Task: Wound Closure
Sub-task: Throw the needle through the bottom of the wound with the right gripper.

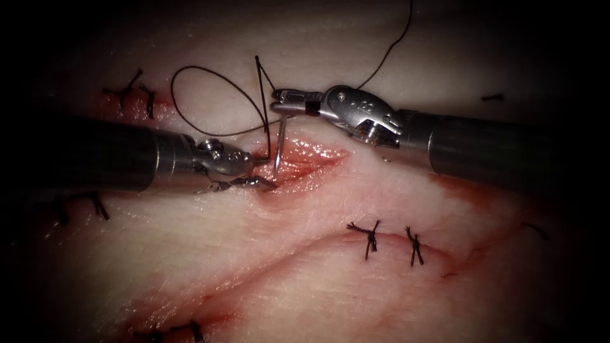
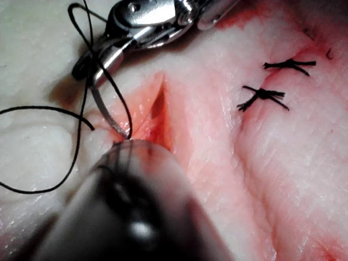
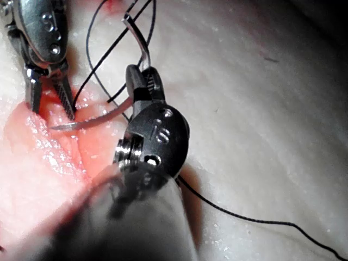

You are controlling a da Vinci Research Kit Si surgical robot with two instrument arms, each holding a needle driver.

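Pale, moist tissue forms the working surface, marked with red fluid in and around an open cut at centre; finished knots lie below and right of it, with others at upper left. Right tool enters from the right and is clamped on the needle, gripping at roughly mid-curve as judged from the right wrist view, where the swaged end rises beyond the jaws and the pointed half runs down toward the wound. Needle tip hangs over the left end of the cut, close above the wet surface; whether it has pierced the tissue cannot be confirmed, and it appears free. Left tool lies at the left end of the cut with its jaws spread, one to each side of the needle tip, apparently holding nothing; contact with the wound edge cannot be settled. Thread runs from the needle's swaged end, forms a wide loop on the tissue left of the cut and a further strand leaves toward the upper right. Handling assessment: the needle is thin, stiff and smooth, liable to swivel in the jaws unless gripped squarely across its body, away from tip and swage. Thread is light, limp and prone to tangling. Tissue is soft, slippery and tears easily at the margin.
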